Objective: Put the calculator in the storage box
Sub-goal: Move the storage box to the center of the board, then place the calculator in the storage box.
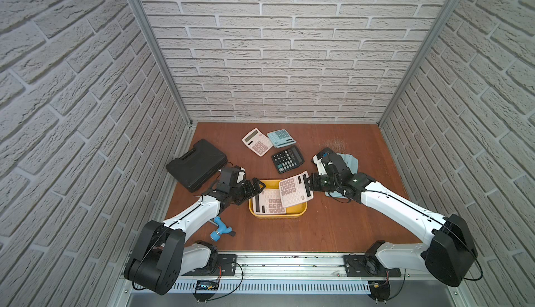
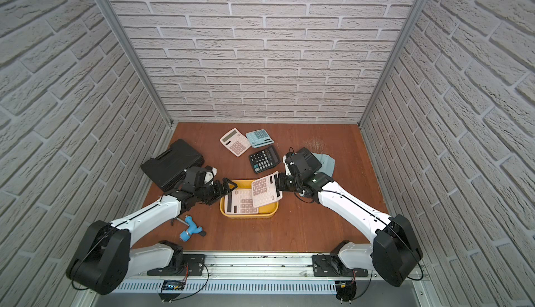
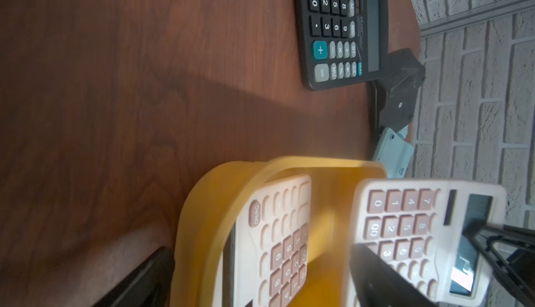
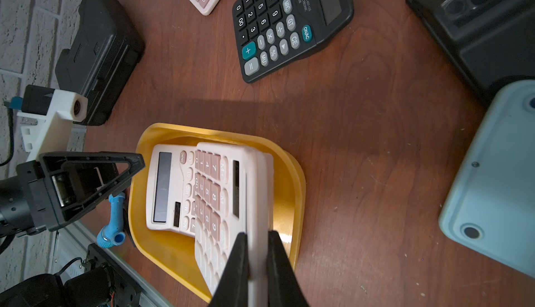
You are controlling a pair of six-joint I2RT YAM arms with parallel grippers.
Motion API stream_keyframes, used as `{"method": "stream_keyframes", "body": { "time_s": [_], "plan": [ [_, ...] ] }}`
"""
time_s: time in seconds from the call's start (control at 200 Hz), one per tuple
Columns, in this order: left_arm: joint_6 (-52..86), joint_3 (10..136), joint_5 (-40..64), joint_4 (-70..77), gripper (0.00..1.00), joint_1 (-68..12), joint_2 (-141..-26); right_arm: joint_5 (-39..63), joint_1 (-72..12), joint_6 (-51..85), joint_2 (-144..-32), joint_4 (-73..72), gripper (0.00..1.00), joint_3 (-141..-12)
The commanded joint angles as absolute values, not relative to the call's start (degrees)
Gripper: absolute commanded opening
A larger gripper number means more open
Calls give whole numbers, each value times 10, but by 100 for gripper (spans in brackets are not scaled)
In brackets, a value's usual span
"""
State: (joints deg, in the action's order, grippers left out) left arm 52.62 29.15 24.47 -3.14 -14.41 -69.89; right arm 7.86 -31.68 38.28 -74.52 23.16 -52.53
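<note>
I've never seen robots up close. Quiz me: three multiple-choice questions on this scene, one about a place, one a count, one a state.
1. The right gripper holds a pink calculator where? A behind the storage box; B under it; C tilted above it.
2. How many calculators lie flat inside the box? A none; B one; C three.
3. The left gripper is: A open; B shut on a calculator; C shut on the box rim.
Answers: C, the pink calculator hangs over the yellow box; B, only the second pink calculator rests in it; A, its jaws stand wide apart beside the box.
</note>
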Motion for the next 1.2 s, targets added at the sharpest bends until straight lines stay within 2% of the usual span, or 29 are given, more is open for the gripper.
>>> {"method": "stream_keyframes", "body": {
  "time_s": [0.0,0.2,0.49,0.785,1.195],
  "plan": [
    [505,304,224,-44,98,-139,-676,98,-316,403,-752,184,3,-516],
    [492,305,205,-81,98,-133,-639,124,-319,444,-783,117,3,-477],
    [490,305,203,-93,98,-132,-623,109,-325,454,-804,97,3,-461],
    [481,316,196,-120,98,-130,-609,85,-332,448,-799,123,34,-455],
    [455,345,174,-184,98,-111,-578,41,-331,414,-738,200,48,-475]
  ]
}}
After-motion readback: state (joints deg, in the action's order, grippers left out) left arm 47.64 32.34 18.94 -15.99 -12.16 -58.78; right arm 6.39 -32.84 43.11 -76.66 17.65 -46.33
